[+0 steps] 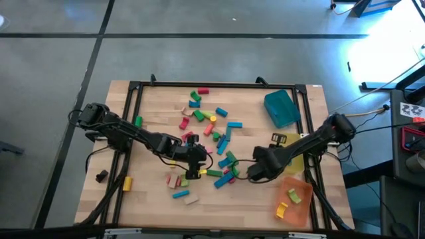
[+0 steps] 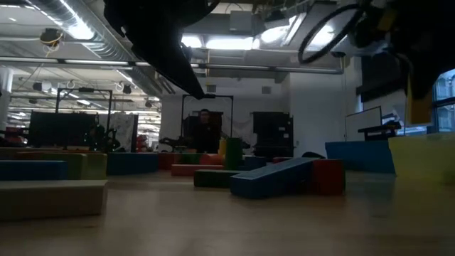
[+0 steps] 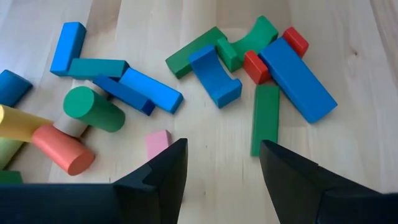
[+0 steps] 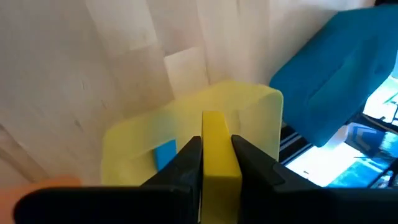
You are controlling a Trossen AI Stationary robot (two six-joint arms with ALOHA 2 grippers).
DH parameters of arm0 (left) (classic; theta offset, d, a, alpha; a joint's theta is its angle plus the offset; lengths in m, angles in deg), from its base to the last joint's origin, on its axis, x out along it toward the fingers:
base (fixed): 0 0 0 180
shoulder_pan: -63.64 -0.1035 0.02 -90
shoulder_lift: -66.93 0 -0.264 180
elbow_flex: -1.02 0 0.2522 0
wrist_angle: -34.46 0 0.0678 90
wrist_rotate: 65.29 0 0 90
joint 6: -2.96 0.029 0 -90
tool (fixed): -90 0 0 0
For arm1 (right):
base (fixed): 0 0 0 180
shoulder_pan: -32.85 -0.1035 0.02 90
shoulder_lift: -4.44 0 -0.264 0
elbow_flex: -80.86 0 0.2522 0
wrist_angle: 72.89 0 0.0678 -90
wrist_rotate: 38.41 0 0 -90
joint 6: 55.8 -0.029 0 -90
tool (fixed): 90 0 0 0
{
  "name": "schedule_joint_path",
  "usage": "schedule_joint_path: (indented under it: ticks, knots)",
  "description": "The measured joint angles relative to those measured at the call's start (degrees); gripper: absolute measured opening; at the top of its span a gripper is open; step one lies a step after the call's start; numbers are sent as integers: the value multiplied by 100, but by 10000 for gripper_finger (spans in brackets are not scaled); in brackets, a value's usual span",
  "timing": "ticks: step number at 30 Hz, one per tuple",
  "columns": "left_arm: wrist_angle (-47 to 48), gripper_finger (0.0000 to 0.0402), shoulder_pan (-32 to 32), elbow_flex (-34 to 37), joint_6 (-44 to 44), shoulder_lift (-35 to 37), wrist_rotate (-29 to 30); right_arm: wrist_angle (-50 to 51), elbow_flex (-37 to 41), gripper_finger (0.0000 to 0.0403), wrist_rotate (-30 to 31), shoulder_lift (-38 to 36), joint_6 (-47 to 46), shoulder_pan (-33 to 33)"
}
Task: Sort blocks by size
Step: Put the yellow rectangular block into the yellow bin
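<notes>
The right gripper, pinching a yellow block, should centre over the yellow tray before releasing, while the left gripper hangs spread above the scattered blocks

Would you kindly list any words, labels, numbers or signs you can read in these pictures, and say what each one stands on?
No text can be read in any view.
Black-and-white marker card at the right edge of the high view: a printed pattern only, no legible words.
Wooden blocks, yellow plastic tray, teal plastic tray: no lettering shows.
</notes>
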State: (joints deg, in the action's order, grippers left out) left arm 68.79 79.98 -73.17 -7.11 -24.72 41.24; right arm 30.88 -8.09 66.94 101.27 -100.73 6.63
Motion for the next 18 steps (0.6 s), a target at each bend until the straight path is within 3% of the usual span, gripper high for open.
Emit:
schedule_joint_path:
  ticks: [8,18]
  knots:
    - [1,186,0,0,0,2,0,-3,597,71,-32,-970,-286,0]
    - [47,186,-297,0,-191,-128,4,-51,1436,86,-584,-1072,-536,-2]
